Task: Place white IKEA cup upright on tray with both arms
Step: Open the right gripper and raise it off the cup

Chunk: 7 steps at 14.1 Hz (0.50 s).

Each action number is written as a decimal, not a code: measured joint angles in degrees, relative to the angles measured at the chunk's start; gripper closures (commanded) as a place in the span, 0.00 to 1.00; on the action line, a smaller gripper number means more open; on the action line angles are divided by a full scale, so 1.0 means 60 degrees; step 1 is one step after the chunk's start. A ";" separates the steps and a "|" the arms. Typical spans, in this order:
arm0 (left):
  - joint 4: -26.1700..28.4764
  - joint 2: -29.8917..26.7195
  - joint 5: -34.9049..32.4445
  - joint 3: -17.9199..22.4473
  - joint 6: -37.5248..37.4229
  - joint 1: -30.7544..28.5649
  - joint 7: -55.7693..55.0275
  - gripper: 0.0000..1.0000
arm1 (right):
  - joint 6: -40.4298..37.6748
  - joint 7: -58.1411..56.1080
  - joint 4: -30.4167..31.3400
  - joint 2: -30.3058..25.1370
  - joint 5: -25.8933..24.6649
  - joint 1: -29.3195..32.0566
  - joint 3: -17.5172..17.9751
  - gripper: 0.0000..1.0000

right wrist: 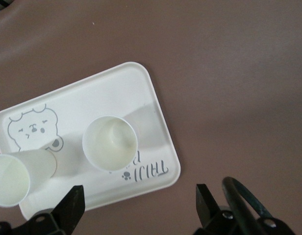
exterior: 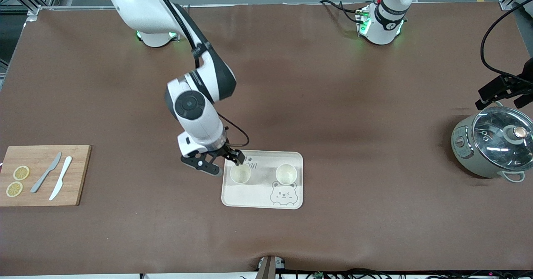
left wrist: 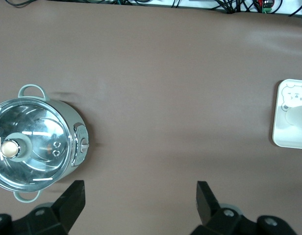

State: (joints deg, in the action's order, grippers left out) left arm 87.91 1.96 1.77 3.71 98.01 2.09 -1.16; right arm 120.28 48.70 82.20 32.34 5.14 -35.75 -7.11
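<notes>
Standing upright on tray [exterior: 233,199]: two cups [exterior: 240,174] | right gripper [exterior: 219,160] apart above | left gripper [left wrist: 139,204] apart over pot [exterior: 491,147]

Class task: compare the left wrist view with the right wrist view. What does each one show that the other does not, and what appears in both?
Only the left wrist view shows the pot with its glass lid, and the open left gripper over bare table beside it. Only the right wrist view shows the whole tray with its bear drawing, both cups standing upright on it, one in full and the second partly cut off, and the open right gripper above the tray's edge. Both show the brown table, the tray and one cup.
</notes>
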 measured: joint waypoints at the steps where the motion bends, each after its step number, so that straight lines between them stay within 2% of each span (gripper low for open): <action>1: -0.0072 0.0037 0.0000 0.0000 0.0000 -0.0002 0.0001 0.00 | -0.0639 -0.0245 -0.0010 -0.0441 -0.0005 0.0067 -0.0021 0.00; 7: -0.0156 0.0083 0.0000 -0.0009 -0.0019 -0.0004 0.0002 0.00 | -0.3688 -0.2966 -0.0003 -0.2603 -0.0035 0.1306 -0.0051 0.00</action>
State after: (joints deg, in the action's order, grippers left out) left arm 86.98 2.46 1.77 3.66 97.90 2.07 -1.15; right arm 98.15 30.91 82.18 16.72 4.93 -27.91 -7.42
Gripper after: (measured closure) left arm 0.000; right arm 0.000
